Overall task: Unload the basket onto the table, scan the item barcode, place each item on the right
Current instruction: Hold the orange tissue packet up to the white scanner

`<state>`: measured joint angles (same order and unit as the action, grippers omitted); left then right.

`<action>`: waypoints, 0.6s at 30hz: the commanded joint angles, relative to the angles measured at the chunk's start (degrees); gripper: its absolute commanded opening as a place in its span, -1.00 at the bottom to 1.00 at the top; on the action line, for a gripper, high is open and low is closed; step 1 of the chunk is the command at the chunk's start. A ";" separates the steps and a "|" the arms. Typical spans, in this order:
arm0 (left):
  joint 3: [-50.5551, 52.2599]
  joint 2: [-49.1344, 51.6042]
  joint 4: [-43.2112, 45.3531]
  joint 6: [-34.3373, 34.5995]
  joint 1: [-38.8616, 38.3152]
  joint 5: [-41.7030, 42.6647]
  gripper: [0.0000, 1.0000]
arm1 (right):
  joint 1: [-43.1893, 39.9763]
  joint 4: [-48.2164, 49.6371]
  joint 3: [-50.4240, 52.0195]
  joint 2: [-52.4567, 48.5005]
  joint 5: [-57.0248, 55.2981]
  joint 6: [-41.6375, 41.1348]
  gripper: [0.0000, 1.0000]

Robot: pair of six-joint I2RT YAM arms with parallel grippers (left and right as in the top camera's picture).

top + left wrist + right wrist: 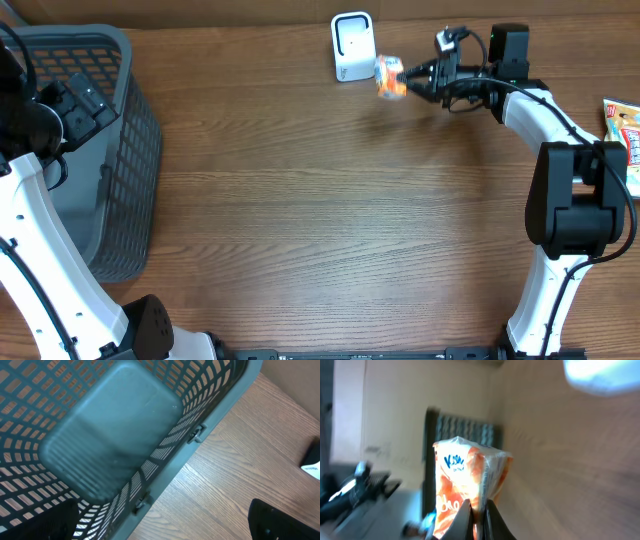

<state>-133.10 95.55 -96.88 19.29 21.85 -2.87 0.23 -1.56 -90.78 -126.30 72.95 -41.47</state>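
Broadly, one grey basket took up the left end of the table, and the left gripper hung over it with jaws wide apart. One white scanner stood at the far edge. Just right of it, the nearer right gripper was clamped on an orange packet that pointed leftward at the scanner. A second packet lay at the right edge.

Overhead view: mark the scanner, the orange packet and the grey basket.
scanner (pixel 352 45), overhead view, on its white front face.
orange packet (pixel 390 77), overhead view, on the middle of the wrapper.
grey basket (pixel 135 170), overhead view, on its mesh side wall.
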 commanded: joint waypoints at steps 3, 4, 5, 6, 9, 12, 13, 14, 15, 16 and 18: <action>0.11 0.02 0.09 -0.68 -0.11 -0.52 0.99 | 2.62 1.60 -4.48 -0.46 -24.79 -6.01 -0.92; 0.11 0.02 0.09 -0.68 -0.11 -0.52 1.00 | 3.76 -0.07 -5.88 -0.46 -30.73 -3.45 -0.92; 0.11 0.02 0.09 -0.68 -0.11 -0.52 1.00 | 4.44 -1.36 -6.82 -0.46 -33.57 -1.68 -0.92; 0.11 0.02 0.09 -0.68 -0.11 -0.52 0.99 | 5.14 -3.04 -8.00 -0.46 -36.57 -0.09 -0.92; 0.11 0.02 0.09 -0.68 -0.11 -0.52 1.00 | 9.51 -14.73 -16.50 -0.48 -54.03 13.77 -0.92; 0.11 0.02 0.09 -0.68 -0.11 -0.52 1.00 | 13.90 -20.35 -22.32 -0.48 -73.05 24.61 -0.92; 0.11 0.02 0.09 -0.68 -0.11 -0.52 1.00 | 15.26 -20.44 -23.26 -0.48 -77.68 28.52 -0.92; 0.11 0.02 0.09 -0.68 -0.11 -0.52 1.00 | 18.69 -18.75 -24.20 -0.48 -87.36 40.11 -0.92; 0.11 0.02 0.09 -0.68 -0.11 -0.52 0.99 | 20.26 -17.27 -24.17 -0.52 -91.56 45.59 -0.92; 0.11 0.02 0.09 -0.68 -0.11 -0.52 0.99 | 22.01 -15.06 -24.17 -1.07 -96.41 52.35 -0.92; 0.11 0.02 0.09 -0.68 -0.11 -0.52 1.00 | 24.15 -12.02 -24.15 -2.16 -100.78 61.27 -0.92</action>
<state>-133.10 95.55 -96.88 19.29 21.85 -2.85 20.56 -15.88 -113.49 -126.85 -7.92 -4.36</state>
